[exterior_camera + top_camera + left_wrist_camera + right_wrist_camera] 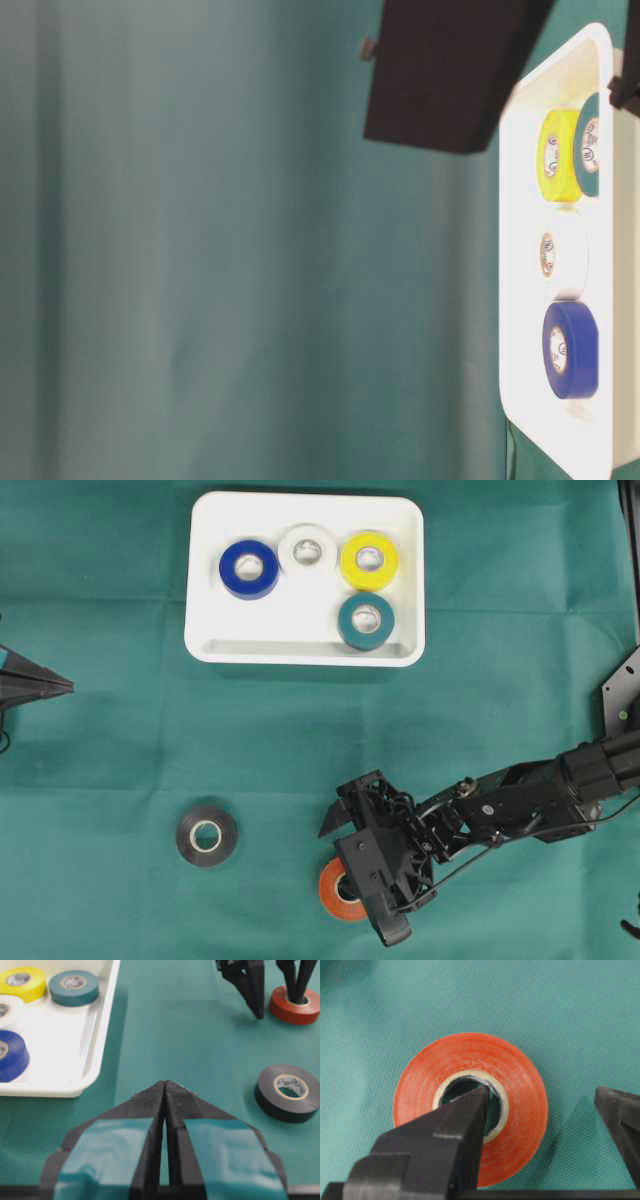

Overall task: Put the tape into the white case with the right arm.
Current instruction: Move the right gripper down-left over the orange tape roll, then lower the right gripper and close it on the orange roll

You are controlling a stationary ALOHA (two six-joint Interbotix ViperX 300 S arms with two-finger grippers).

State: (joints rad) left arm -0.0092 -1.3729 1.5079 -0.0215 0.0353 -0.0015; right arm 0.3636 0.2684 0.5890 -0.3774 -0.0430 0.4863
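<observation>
The orange tape roll point(470, 1107) lay flat on the green cloth point(100, 740), well apart from the white case point(305, 650), at the near edge of the overhead view. The right gripper point(550, 1110) stood wide over it: one black finger point(465, 1120) dipped into the roll's cardboard core, while the other sat outside the roll, just beside its outer wall, so the jaws straddled one side of the ring without yet pinching it (a gap showed between the outer finger and the tape). From the left wrist view the same two fingers pointed down at the roll, one inside and one outside.

A black tape roll point(207, 837) rested flat on the cloth to the left of the orange one, near but apart. In the white case lay four rolls: blue point(249, 568), white point(308, 550), yellow point(369, 560) and teal point(365, 621), the teal one near the case's front rim.

The left gripper point(165, 1091), banded in teal, was pressed closed and hung at the left edge, holding nothing.
</observation>
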